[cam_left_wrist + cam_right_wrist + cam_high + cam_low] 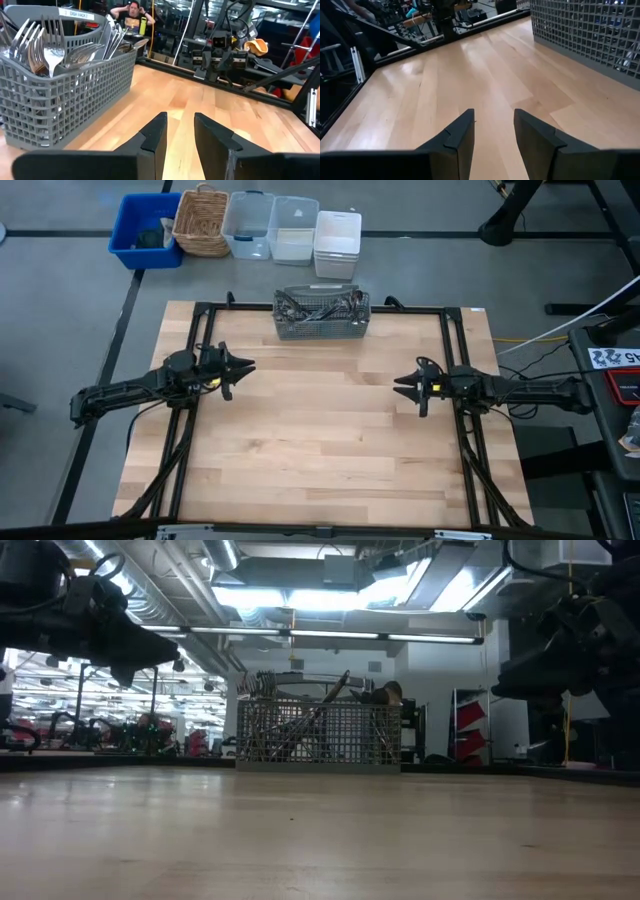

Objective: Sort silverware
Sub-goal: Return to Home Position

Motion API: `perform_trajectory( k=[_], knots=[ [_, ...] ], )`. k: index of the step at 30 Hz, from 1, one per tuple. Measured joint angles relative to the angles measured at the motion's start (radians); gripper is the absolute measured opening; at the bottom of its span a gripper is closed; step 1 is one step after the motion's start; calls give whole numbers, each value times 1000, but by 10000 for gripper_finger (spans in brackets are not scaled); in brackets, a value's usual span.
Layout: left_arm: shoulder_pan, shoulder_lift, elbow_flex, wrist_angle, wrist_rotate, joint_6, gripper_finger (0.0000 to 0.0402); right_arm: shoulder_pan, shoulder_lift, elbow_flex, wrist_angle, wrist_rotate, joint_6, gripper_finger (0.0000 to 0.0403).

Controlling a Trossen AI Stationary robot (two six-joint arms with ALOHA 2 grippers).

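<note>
Silverware binned; both arms on the homing step.
Silverware (pixel 47 45) stands upright in the grey mesh utensil basket (pixel 322 323) at the far edge of the surface (pixel 320 450); no loose piece visible on the wood. Left tool (pixel 250 366) and right tool (pixel 397 383) hover over mid-surface, facing each other, well apart, fingers parted, holding nothing. Judgement: withdraw each arm level and slowly, away from the basket, tools empty.

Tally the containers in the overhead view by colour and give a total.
Blue bin: 1
Wicker basket: 1
Clear tubs: 2
White tub: 1
Grey mesh basket: 1
Total: 6
</note>
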Motion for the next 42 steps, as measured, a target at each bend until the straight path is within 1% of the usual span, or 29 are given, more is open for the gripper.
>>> perform_trajectory(
  k=[10, 13, 17, 21, 26, 33, 42],
  knots=[
    [-1, 0, 0, -2, 0, 18, 86, 0, -8, 0, -4, 0, 0, 140],
    [-1, -2, 0, -2, 0, 18, 86, 0, -62, 0, -6, 0, 0, 140],
    [-1, -7, 0, -3, 0, 18, 86, 0, -178, 0, -6, 0, 0, 140],
    [-1, -6, 0, -3, 0, 18, 86, 0, -265, 0, -4, 1, 0, 140],
    [-1, -9, 0, -3, 0, 18, 86, 0, -263, -2, 49, 10, -1, 140],
    [-1, -45, 0, -4, 0, 18, 86, 0, -262, -2, 23, 8, 0, 140],
    [-1, -43, 0, -4, 0, 18, 86, 0, -262, -2, 18, 3, -1, 140]
  ],
)
